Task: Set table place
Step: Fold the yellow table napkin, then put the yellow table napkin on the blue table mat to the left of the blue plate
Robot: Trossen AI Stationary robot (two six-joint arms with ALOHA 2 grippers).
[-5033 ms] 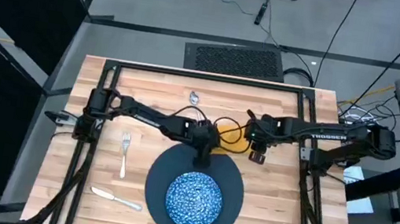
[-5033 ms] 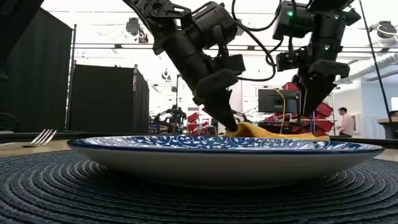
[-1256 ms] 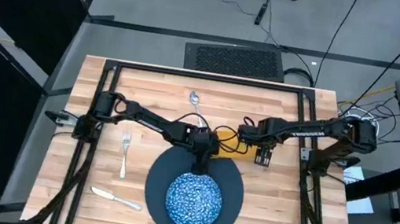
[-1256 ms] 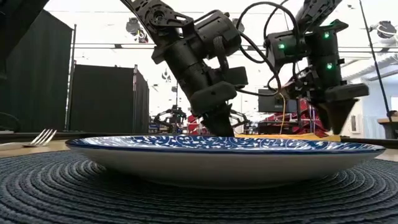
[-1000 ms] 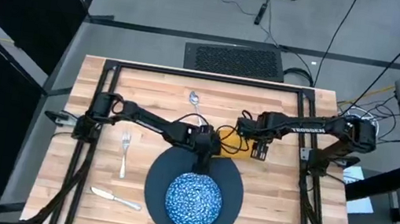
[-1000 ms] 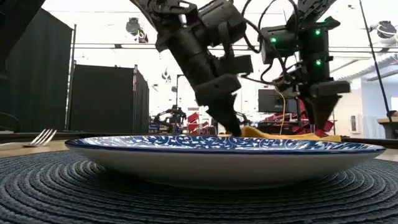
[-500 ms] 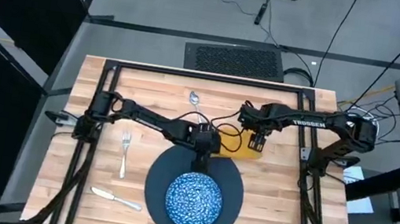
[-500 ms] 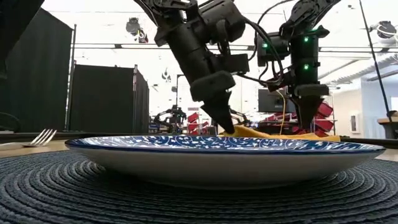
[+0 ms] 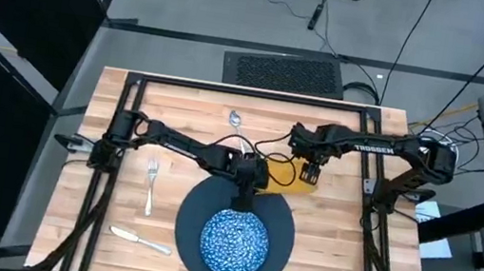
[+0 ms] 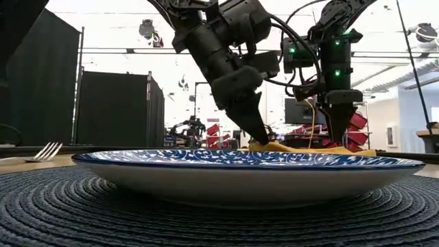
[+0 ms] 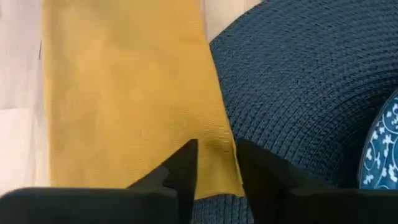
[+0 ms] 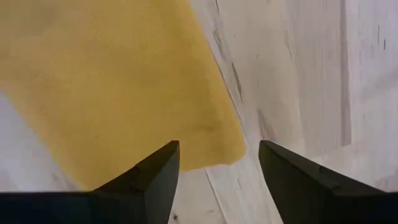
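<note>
Napkin (image 9: 282, 173) lies on table (image 9: 177, 116) beside the mat (image 9: 280, 218), soft and limp, best pinched at corners: left gripper (image 11: 214, 163) straddles its edge, right gripper (image 12: 217, 165) gapes above its corner.

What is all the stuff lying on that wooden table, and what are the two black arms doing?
table: one, light wood planks with a black frame.
placemat: one, dark blue woven round, near edge at the middle.
plate: one, blue-and-white speckled, on the placemat.
napkin: one, mustard yellow, just beyond the placemat, one edge lapping onto it.
spoon: one, silver, far side.
fork: one, silver, left of the placemat.
knife: one, silver, near left.
left gripper: partly open, straddling the napkin's corner by the placemat.
right gripper: open, straddling the napkin's other corner.
</note>
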